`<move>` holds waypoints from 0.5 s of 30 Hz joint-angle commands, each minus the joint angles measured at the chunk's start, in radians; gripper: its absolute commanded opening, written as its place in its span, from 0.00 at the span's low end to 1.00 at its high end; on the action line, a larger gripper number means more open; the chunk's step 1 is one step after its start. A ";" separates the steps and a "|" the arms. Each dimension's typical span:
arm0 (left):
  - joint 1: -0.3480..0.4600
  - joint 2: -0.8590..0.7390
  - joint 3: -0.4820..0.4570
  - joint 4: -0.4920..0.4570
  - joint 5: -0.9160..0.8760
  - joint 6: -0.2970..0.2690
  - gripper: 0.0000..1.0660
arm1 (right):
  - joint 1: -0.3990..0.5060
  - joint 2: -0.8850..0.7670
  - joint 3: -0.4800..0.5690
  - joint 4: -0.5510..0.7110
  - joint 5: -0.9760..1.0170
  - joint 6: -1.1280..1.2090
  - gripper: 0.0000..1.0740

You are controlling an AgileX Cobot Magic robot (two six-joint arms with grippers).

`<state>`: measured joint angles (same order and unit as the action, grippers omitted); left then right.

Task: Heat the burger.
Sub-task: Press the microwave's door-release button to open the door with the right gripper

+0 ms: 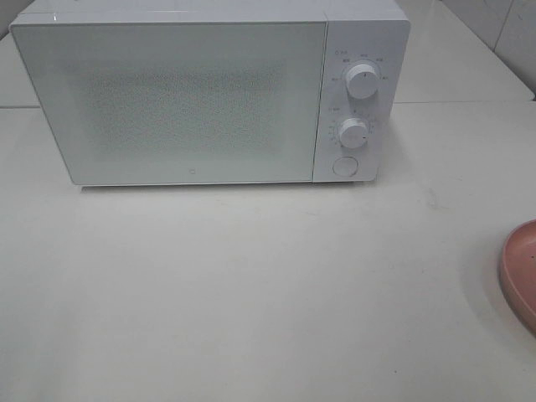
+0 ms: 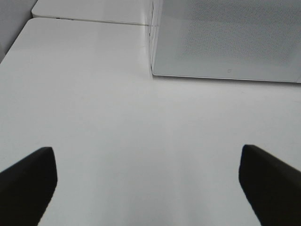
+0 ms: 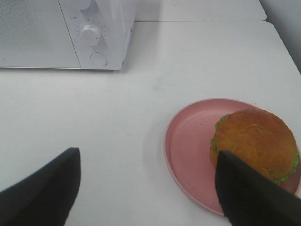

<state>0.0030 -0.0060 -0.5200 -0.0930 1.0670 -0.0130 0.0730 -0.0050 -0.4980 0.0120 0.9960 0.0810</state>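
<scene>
Burger (image 3: 256, 141) is sitting on one side of the pink plate (image 3: 188, 136), the side away from the microwave (image 1: 167, 100), and nothing is gripping it. The plate is lying on the white table (image 1: 251, 293) on the robot's right, well apart from the oven, probably because that is the right arm's side.

The right gripper (image 3: 146, 157) is hovering beside the plate with its jaws spread wide and empty. One finger is overlapping the bun in the wrist view, which looks like lining up for a grasp. The left gripper (image 2: 146, 151) is hanging over bare table facing the microwave door (image 1: 167, 96), its jaws likewise released and holding nothing. It seems placed to deal with that door, which is standing shut.

Counting: one burger, one plate, one microwave, two dials (image 1: 362, 79), one round button (image 1: 344, 166), two grippers.
</scene>
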 commanded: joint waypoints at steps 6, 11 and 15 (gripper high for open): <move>-0.002 -0.017 0.003 0.005 0.004 0.000 0.92 | 0.003 -0.024 0.000 0.002 -0.004 -0.005 0.71; -0.002 -0.017 0.003 0.006 0.004 0.000 0.92 | 0.003 -0.024 0.000 0.004 -0.004 -0.005 0.71; -0.002 -0.017 0.003 0.006 0.004 0.000 0.92 | 0.003 -0.024 -0.006 0.004 -0.012 -0.003 0.71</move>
<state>0.0030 -0.0060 -0.5200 -0.0910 1.0670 -0.0130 0.0730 -0.0050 -0.4980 0.0120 0.9960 0.0810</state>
